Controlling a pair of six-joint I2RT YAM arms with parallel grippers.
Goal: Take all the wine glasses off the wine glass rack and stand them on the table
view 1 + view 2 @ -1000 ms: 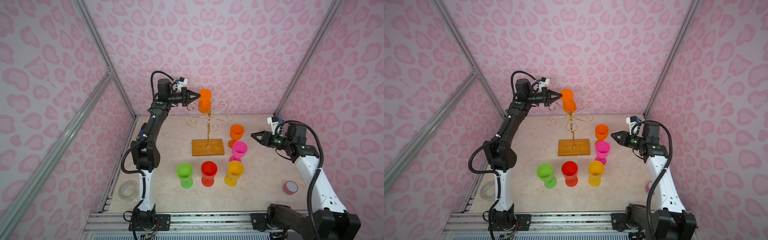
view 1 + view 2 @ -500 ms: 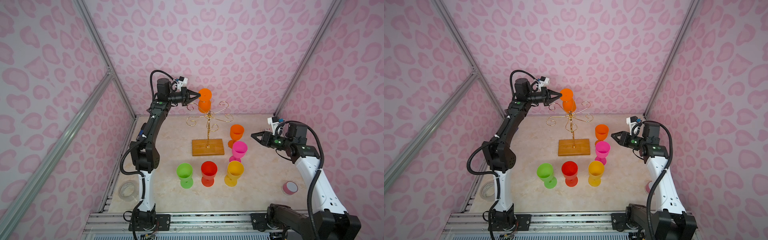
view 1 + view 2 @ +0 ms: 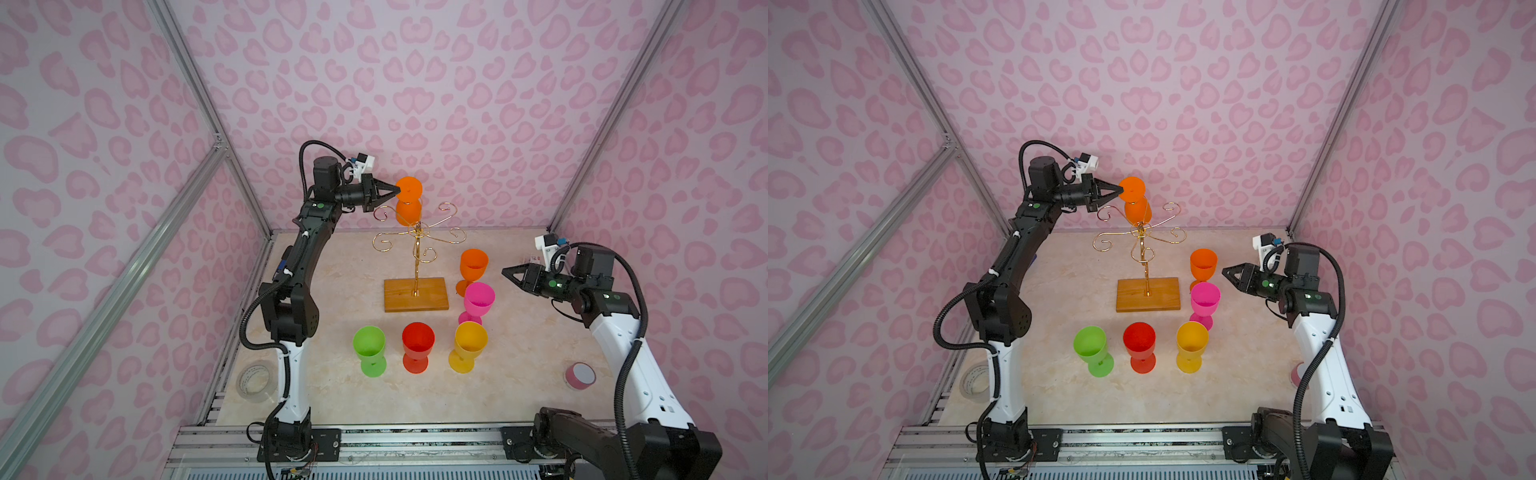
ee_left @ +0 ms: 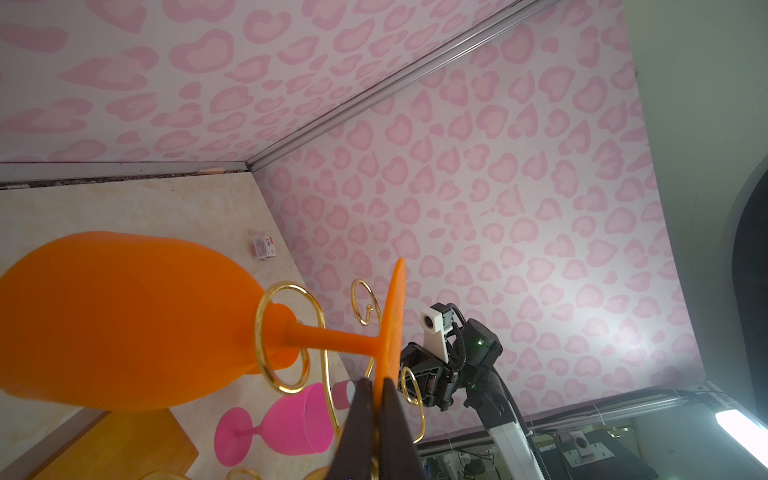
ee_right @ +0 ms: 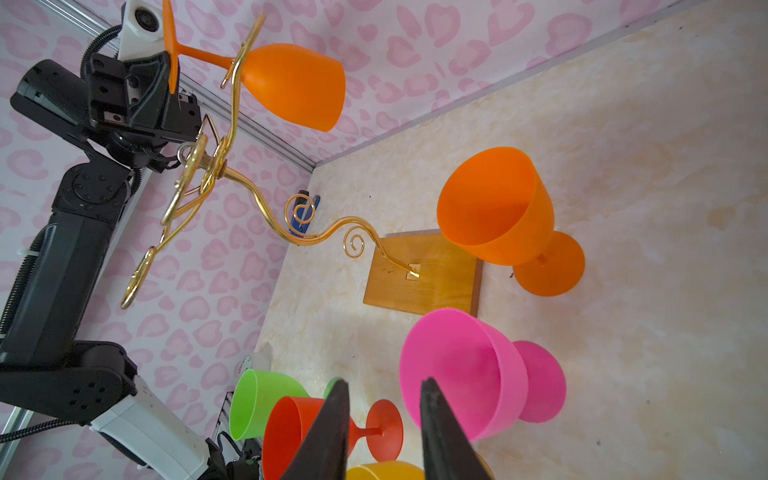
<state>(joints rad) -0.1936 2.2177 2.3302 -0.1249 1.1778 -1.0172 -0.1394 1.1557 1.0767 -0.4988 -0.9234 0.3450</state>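
An orange wine glass [image 3: 408, 210] hangs upside down on the wine glass rack [image 3: 417, 249], a gold wire stand on a wooden base [image 3: 415, 294]. Its stem passes through a curled arm [image 4: 286, 336] just above the bowl [image 4: 124, 320]. My left gripper [image 3: 397, 190] is shut on the rim of the glass's flat foot [image 4: 392, 316], high at the back. Both top views show this grip; the foot [image 3: 1132, 189] faces upward. My right gripper [image 3: 505, 272] hovers open and empty to the right of the rack, its fingertips [image 5: 428, 384] apart over the standing glasses.
Several plastic glasses stand upright on the table: orange [image 3: 473, 266], pink [image 3: 478, 299], yellow [image 3: 469, 343], red [image 3: 417, 340], green [image 3: 369, 345]. A clear tape roll [image 3: 255, 380] lies front left, a pink roll [image 3: 579, 375] front right. Pink walls close in three sides.
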